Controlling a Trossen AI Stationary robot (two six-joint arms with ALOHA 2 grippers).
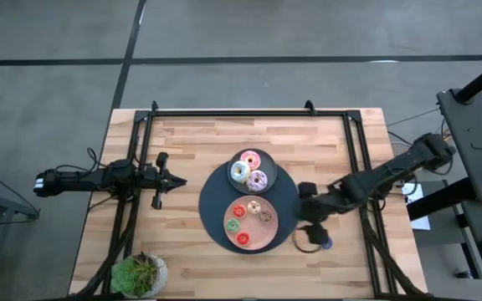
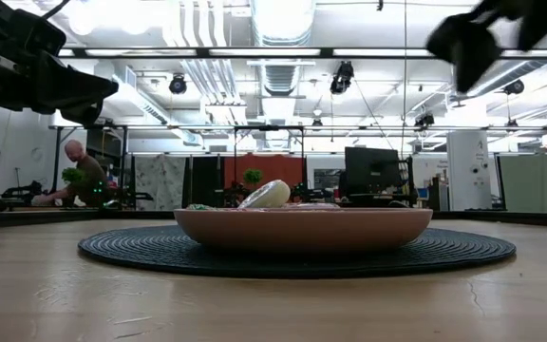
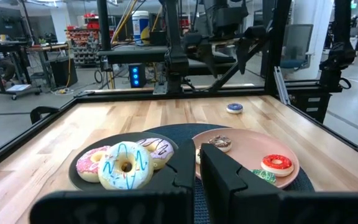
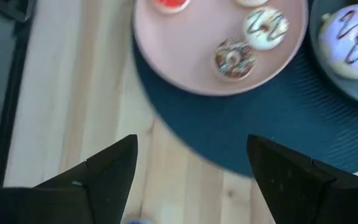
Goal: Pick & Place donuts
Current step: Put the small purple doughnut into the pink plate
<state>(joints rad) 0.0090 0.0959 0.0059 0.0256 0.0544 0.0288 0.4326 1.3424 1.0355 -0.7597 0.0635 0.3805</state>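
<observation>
The blue donut (image 1: 323, 243) lies on the bare desk (image 1: 182, 251) beside the mat (image 1: 216, 226), off to the side of the right jaws (image 1: 310, 237), which stand released: move back over it, lower, straddle it, then close; left jaws (image 1: 178, 181) wait clenched.

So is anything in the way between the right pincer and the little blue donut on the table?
Nothing visible is. The right pincer is open off to the side of the blue donut, with only bare table around.
</observation>
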